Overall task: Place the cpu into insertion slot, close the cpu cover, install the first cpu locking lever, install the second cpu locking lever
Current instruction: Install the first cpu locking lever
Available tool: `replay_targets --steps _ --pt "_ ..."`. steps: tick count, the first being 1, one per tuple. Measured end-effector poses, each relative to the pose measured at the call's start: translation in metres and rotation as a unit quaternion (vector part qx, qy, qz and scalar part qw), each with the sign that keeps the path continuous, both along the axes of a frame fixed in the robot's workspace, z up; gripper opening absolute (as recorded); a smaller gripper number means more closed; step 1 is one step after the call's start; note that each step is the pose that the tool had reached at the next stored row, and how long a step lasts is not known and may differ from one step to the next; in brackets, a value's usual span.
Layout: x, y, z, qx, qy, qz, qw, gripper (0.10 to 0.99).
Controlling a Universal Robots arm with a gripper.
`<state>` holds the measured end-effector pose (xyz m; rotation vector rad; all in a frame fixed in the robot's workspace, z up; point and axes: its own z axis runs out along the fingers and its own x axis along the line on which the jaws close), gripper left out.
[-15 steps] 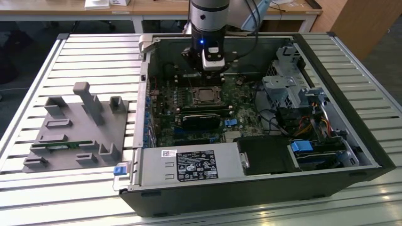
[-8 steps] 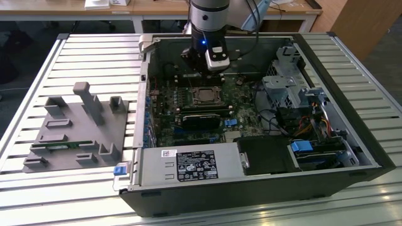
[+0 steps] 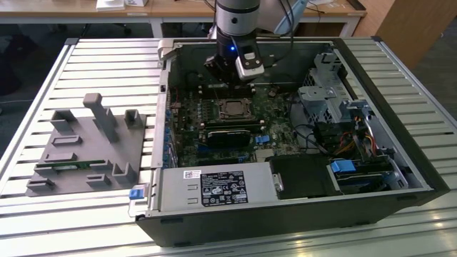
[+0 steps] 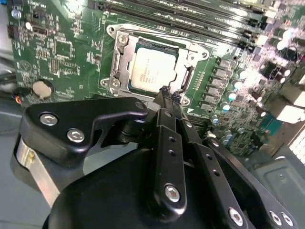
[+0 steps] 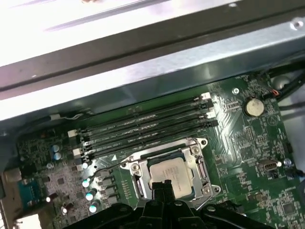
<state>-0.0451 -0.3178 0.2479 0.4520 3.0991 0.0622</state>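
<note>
Black matte pincer (image 4: 166, 94), clenched on nothing visible, tips at the edge of the cpu (image 4: 150, 71): a flat silvery square, face-up in the slot (image 4: 155, 44), framed by the thin metal cover (image 4: 119, 62), mid-frame in the exterior view on the green board (image 4: 62, 52).

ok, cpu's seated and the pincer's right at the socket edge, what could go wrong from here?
1. The pincer sits tip-first at the rim of the cpu cover, beside the cpu; a slip could scrape either.
2. Capacitors and memory slots crowd the cover closely; a sideways swing might clip them.
</note>
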Motion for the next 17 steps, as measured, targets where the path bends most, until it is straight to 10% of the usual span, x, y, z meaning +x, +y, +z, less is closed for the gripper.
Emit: replay_targets --steps 17 --pt "0.0000 0.0000 0.0000 0.0000 0.0000 0.102 0.9948 0.122"
